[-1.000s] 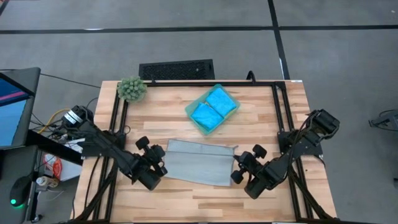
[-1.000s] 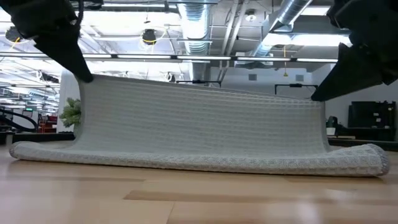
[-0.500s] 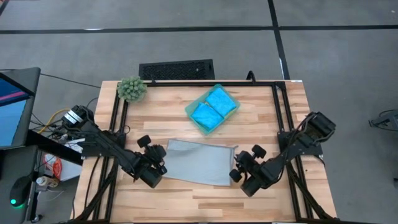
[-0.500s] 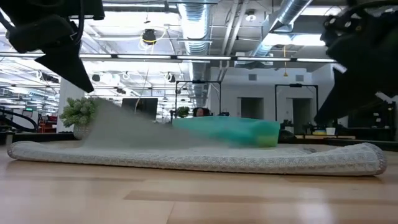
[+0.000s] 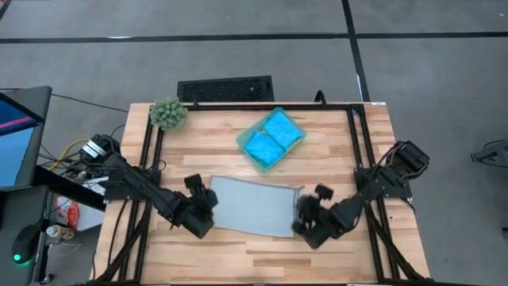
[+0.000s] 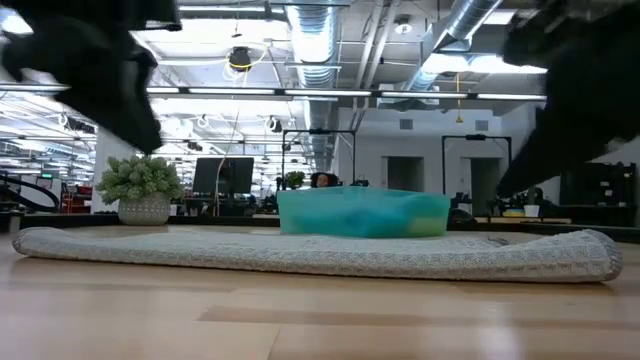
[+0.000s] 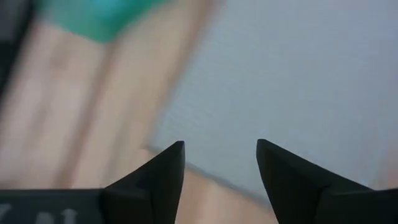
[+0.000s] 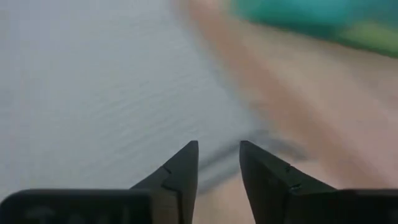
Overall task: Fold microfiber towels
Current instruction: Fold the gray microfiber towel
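The light grey microfiber towel point(image 5: 252, 206) lies flat on the wooden table as a folded rectangle; the low view shows it as a low strip point(image 6: 300, 252) with a rounded fold at one end point(image 6: 600, 255). My left gripper point(image 5: 208, 205) hovers open over its left end, the fingers point(image 7: 168, 163) well above the cloth point(image 7: 298, 81). My right gripper point(image 5: 305, 218) hovers open over its right end point(image 8: 93, 93). Neither touches it. Two bright blue folded towels point(image 5: 271, 138) lie in the teal tray point(image 5: 252, 157).
The teal tray point(image 6: 362, 212) stands behind the grey towel, toward the table's far edge. A fuzzy green plant ball point(image 5: 168, 114) sits at the far left corner. A black frame point(image 5: 353, 143) runs along the table's sides. Bare wood point(image 5: 262, 254) lies near the front edge.
Both grippers have let go of the grey towel's raised layer, which they held up by its two top corners a second ago. That layer has fallen flat onto the layer below it. The bottom layer has stayed where it was on the table.
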Controlling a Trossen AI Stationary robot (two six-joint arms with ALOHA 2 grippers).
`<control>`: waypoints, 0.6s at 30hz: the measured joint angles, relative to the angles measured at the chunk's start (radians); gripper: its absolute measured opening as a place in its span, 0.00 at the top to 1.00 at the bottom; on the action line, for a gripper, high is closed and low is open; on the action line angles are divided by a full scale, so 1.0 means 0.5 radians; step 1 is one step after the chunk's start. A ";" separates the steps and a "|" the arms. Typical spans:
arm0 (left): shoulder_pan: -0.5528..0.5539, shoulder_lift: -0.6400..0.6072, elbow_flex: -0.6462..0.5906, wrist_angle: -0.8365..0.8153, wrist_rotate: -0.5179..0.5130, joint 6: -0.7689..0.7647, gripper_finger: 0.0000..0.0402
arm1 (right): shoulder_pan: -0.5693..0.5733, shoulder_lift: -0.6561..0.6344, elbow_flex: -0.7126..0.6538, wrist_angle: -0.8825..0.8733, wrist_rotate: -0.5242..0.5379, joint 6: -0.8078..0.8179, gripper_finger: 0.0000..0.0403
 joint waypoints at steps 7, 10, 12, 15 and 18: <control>-0.231 0.000 0.002 0.126 0.112 0.257 0.55 | 0.234 0.000 0.005 0.907 -0.023 -1.127 0.66; -0.320 0.000 0.001 0.131 0.017 0.208 0.55 | 0.258 0.000 0.005 0.794 0.090 -1.101 0.68; -0.361 -0.001 -0.022 0.192 -0.012 0.189 0.55 | 0.255 0.000 0.004 0.708 0.091 -1.026 0.68; -0.409 -0.001 -0.079 0.290 -0.002 0.150 0.55 | 0.246 0.014 0.002 0.759 0.041 -0.987 0.68; -0.447 -0.001 -0.176 0.426 0.012 0.121 0.55 | 0.257 0.058 0.002 0.886 -0.019 -1.066 0.65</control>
